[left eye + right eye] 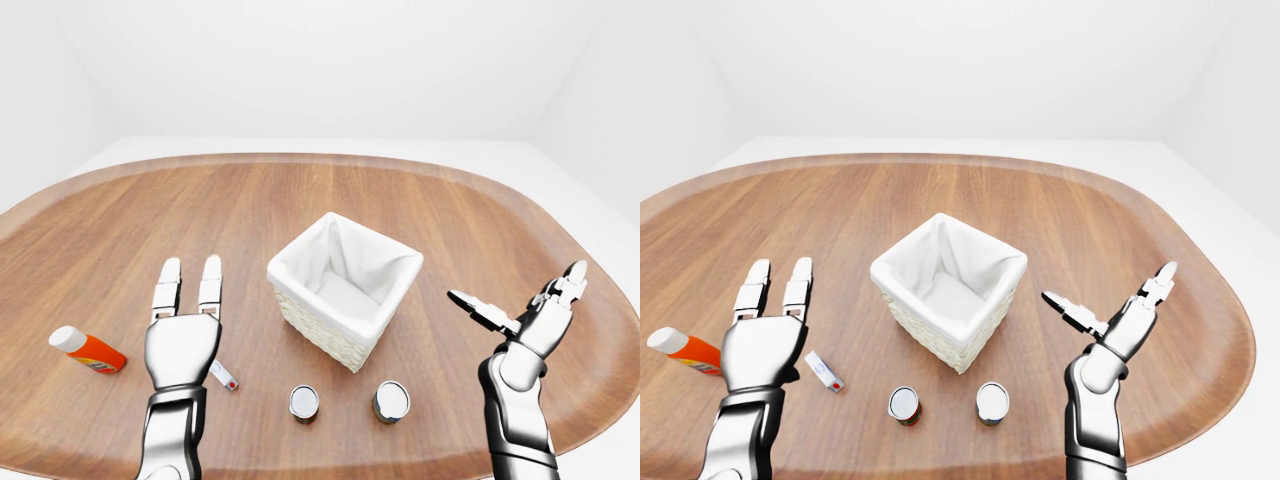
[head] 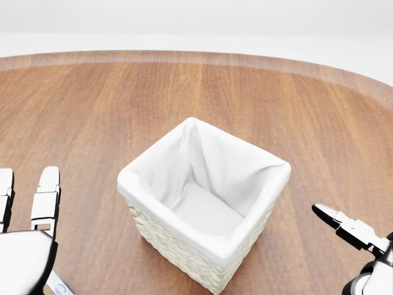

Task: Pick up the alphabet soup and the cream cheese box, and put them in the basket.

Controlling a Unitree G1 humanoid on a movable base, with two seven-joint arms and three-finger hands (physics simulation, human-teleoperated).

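Observation:
A wicker basket with a white cloth liner stands in the middle of the wooden table, and nothing shows inside it. Two small cans stand upright below it in the left-eye view; their labels are hidden, so I cannot tell which is the alphabet soup. A small flat white box with a red end, the cream cheese box, lies just right of my left hand. My left hand is open, fingers straight, left of the basket. To the basket's right, my right hand is open with fingers spread.
An orange bottle with a white cap lies at the far left of the table. The table's rounded edge runs beside my right arm.

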